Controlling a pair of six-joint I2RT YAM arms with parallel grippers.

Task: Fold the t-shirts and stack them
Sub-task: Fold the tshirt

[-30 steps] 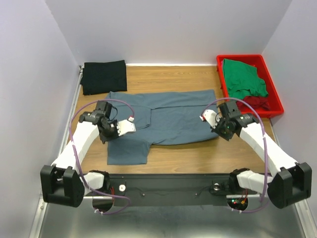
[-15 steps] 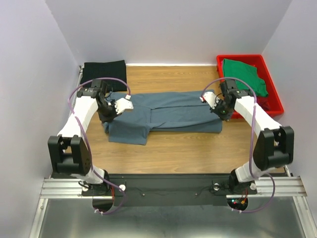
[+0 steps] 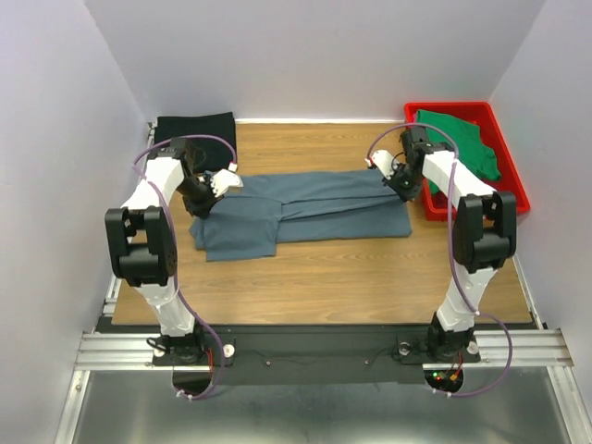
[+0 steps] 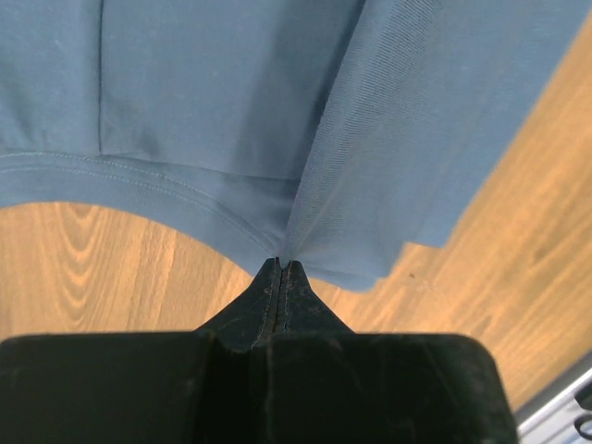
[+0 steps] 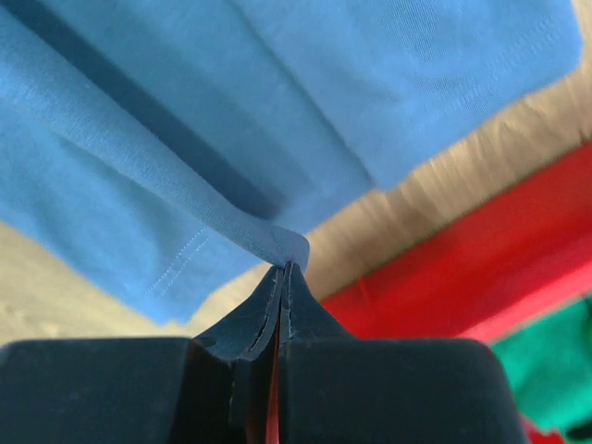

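Folding step: the slate blue-grey shirt (image 3: 314, 208) lies across the middle of the table (image 3: 324, 277), one long edge pinched up at both ends and held over its far side. I judge a lengthwise fold is in hand.
Left gripper (image 4: 280, 266): fingers pressed together with no gap, gripping a thin ridge of the shirt at its collar end; the cloth runs taut from the tips.
Right gripper (image 5: 285, 268): likewise closed tight, on a small fold of the shirt at the hem end, just beside the red tray (image 3: 444, 106).
Black shirt (image 3: 194, 141): folded flat in the far left corner, close to the blue-grey one but apart from it.
Green shirt (image 3: 458, 143): bunched in the tray; something dark red seems to lie under it, though the right arm hides most of that spot.
Sleeve: the near left sleeve sticks out past the fold line, flat on the wood.
Risk: both holds are narrow pinches, so uneven pull between the arms could slip one corner free or skew the fold. Letting go too far back could drop the edge past the shirt.
Risk, right side: the gripper works next to the tray wall and could knock it.
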